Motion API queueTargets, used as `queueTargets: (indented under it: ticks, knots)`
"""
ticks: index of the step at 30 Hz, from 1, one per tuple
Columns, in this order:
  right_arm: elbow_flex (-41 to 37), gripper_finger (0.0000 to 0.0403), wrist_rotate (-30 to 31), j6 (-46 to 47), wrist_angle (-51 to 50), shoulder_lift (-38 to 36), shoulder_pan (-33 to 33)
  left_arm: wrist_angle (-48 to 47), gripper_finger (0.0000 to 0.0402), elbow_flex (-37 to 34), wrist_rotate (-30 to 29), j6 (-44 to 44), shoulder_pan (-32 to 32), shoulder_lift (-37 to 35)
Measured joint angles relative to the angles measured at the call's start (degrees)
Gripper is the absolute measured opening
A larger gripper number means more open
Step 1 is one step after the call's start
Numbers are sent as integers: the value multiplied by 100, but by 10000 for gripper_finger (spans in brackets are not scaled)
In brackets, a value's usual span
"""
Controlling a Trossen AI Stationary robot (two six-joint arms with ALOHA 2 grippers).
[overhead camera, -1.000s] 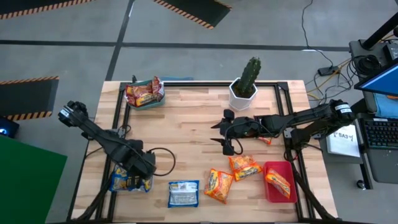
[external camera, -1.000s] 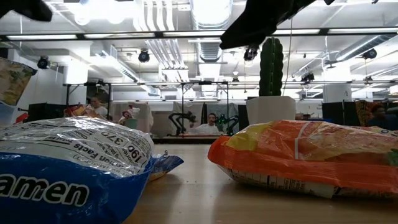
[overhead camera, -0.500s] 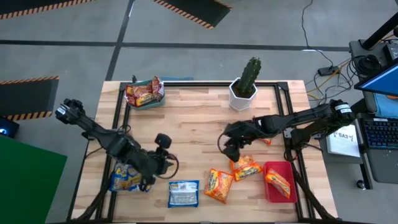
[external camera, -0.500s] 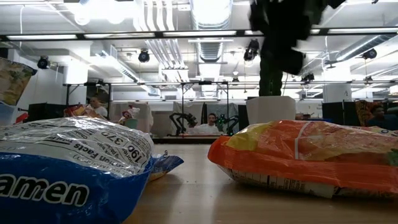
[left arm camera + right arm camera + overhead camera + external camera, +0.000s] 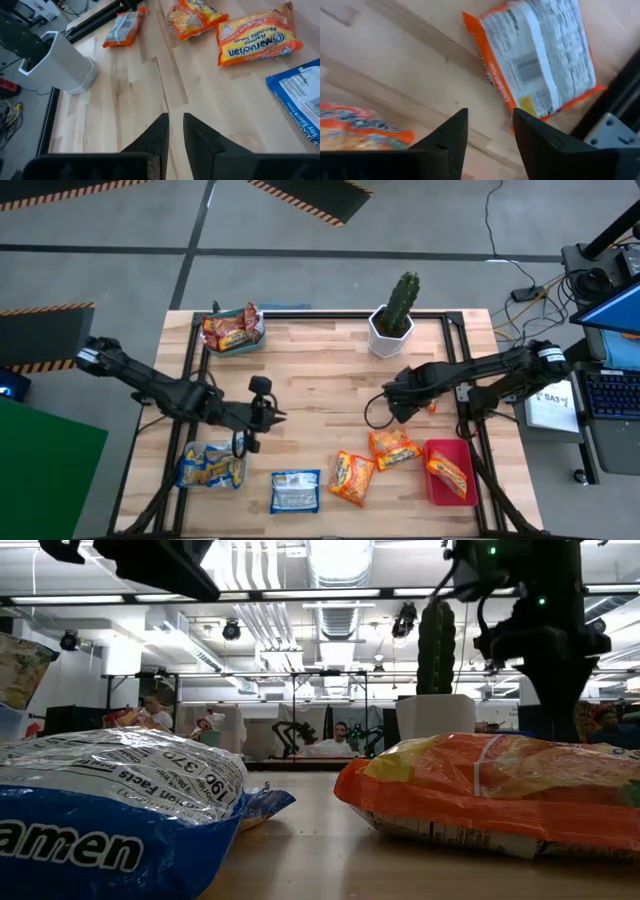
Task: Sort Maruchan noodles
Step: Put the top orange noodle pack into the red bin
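My left gripper (image 5: 264,416) hovers over bare wood left of the table's middle, open by a narrow gap (image 5: 175,125). Orange-yellow packets (image 5: 257,37) and a blue packet (image 5: 300,95) lie flat ahead of it. My right gripper (image 5: 386,406) is open above the right part of the table (image 5: 487,135). An orange packet lies flat, printed back up (image 5: 540,60), just beyond its fingers, by the right rail (image 5: 429,407). Other packets: two orange (image 5: 352,477), one blue (image 5: 296,490), blue-yellow ones (image 5: 210,467) near left, red-silver ones (image 5: 232,329) far left.
A cactus in a white pot (image 5: 392,330) stands at the far edge, behind the right gripper. A red tray (image 5: 433,485) at the near right holds an orange packet. Dark rails frame the table's left and right sides. Bare wood lies between the two grippers.
My left gripper has left the blue-yellow packets at the near left and swung toward the table's middle, away from the near edge. My right gripper has drawn back from the middle toward the right edge and turned. The packets have stayed where they were.
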Motion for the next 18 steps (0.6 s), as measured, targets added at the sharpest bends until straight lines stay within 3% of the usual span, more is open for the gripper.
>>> queueTargets:
  ticks: [9, 18]
  knots:
    - [-165, 238, 271, -216, 153, 425, -133, 214, 38, -23, 1, 409, 41, -51]
    - [-679, 312, 280, -1317, 566, 960, -712, 299, 38, -23, -1, 270, 58, -27]
